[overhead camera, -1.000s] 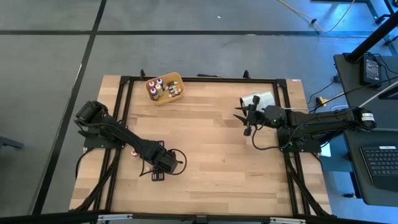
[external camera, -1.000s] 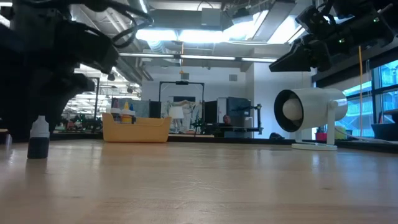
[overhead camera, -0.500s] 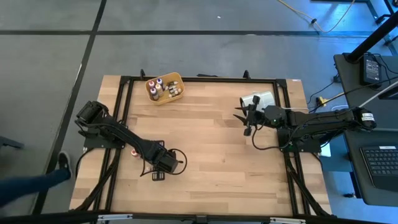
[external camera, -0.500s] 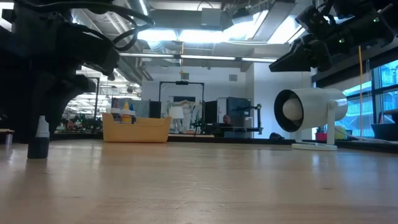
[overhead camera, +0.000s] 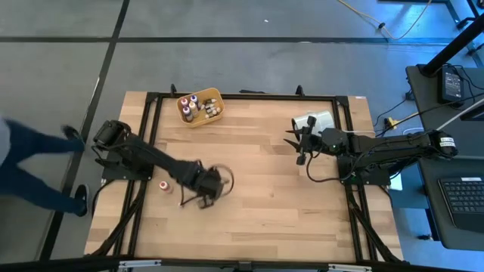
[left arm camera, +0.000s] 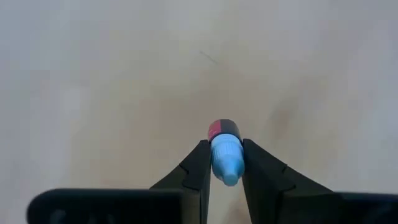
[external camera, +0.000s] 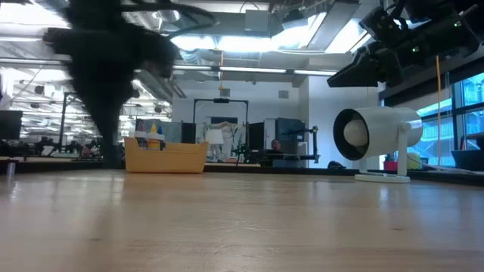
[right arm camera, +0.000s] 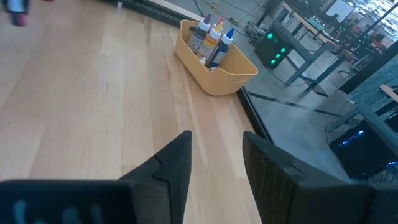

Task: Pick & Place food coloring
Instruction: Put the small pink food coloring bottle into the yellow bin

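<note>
Left gripper (left arm camera: 225,163) clenches a tiny pale-capped red food-coloring bottle (left arm camera: 224,149); another small red bottle (overhead camera: 164,185) stands nearby; right gripper (right arm camera: 214,155) hangs part-open, empty, beside the white cylinder (overhead camera: 314,120); yellow-orange plastic tray (overhead camera: 200,107) sits well apart.

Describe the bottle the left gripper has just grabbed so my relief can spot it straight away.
Start at the wooden table and follow the left arm from the left edge to the left gripper, in the near-left part of the tabletop. The food coloring bottle is clamped between its fingers: pale blue cap, dark body with a red end. Another small bottle stands loose beside the arm, and the rest sit in the yellow tray.
</note>
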`<state>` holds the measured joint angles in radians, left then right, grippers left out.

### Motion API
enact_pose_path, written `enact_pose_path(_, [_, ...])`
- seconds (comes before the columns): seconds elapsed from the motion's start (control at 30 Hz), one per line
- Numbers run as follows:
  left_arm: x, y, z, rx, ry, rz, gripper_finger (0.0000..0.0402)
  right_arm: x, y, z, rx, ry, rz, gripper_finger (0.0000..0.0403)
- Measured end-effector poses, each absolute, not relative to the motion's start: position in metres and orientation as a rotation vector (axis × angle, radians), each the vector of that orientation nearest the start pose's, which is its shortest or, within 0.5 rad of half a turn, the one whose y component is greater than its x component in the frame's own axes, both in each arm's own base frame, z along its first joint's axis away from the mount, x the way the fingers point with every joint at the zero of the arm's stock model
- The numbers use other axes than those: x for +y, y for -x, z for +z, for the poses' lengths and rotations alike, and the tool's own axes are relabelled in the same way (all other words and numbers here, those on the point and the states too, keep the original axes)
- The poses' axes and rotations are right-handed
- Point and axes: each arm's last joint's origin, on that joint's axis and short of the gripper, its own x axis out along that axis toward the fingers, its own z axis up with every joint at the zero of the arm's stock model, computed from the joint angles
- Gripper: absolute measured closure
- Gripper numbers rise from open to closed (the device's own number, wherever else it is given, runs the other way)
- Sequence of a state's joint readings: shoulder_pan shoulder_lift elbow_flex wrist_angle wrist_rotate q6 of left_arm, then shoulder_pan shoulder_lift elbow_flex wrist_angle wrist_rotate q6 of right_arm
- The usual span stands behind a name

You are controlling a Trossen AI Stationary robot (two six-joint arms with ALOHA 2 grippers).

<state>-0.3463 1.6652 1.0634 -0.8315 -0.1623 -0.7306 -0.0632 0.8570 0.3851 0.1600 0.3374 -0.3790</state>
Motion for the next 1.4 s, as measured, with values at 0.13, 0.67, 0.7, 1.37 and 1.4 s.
enact_pose_path(0.13, [-0.055, -0.287, 0.209, 1.237, 0.298, 0.674, 0.0339, -0.021, -0.182, 0.216, 0.383, 0.414, -0.334, 0.0257])
enact_pose_path(0.67, [0.142, -0.282, 0.251, 1.047, 0.402, 1.009, 0.0334, -0.021, -0.182, 0.215, 0.398, 0.416, -0.331, 0.0257])
enact_pose_path(0.7, [0.151, -0.28, 0.252, 1.023, 0.434, 0.999, 0.0334, -0.021, -0.182, 0.215, 0.399, 0.42, -0.33, 0.0257])
enact_pose_path(1.37, [0.226, -0.28, 0.196, 1.044, 0.518, 1.014, 0.0324, -0.021, -0.181, 0.214, 0.411, 0.438, -0.326, 0.0257])
enact_pose_path(1.4, [0.227, -0.281, 0.192, 1.055, 0.516, 1.012, 0.0321, -0.021, -0.181, 0.214, 0.411, 0.438, -0.326, 0.0257])
